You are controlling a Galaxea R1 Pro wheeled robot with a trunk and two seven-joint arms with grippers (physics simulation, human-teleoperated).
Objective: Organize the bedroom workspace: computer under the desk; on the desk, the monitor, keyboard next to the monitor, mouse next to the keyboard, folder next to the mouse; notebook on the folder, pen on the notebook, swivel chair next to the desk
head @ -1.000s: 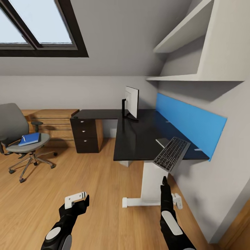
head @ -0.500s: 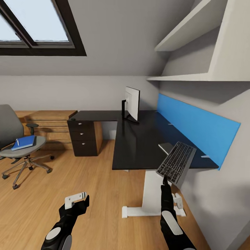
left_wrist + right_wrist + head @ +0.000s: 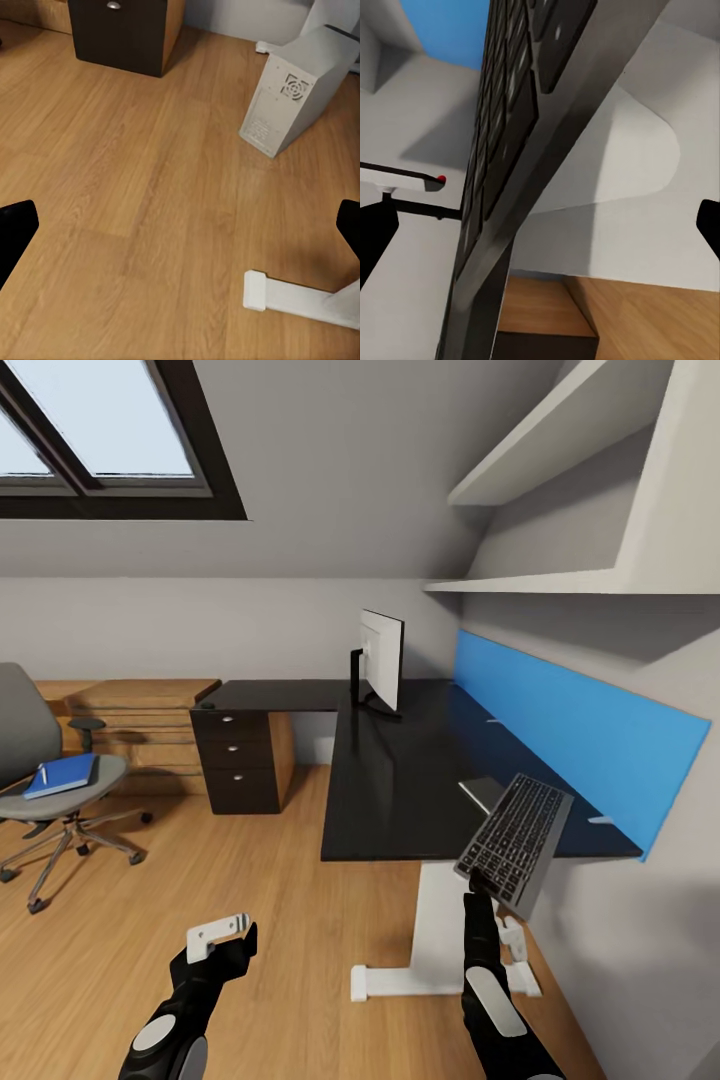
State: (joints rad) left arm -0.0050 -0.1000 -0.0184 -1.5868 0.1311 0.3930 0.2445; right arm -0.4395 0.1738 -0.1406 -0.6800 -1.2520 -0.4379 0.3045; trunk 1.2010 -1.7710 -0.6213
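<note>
The keyboard has its near end between the fingers of the right gripper, which are wide open and not yet clamped on it; it lies, keys up, at the near right corner of the desk. It juts out over the near edge, presumably to be gripped so that it can be brought over the glossy top and laid down toward the monitor, which stands at the far edge. The left gripper is held low over the wood floor with its fingers spread and nothing between them, probably kept free. In the left wrist view the computer is seen on the floor by a white desk leg. The folder lies on the seat of the swivel chair, well apart from the desk, with the pen on it.
</note>
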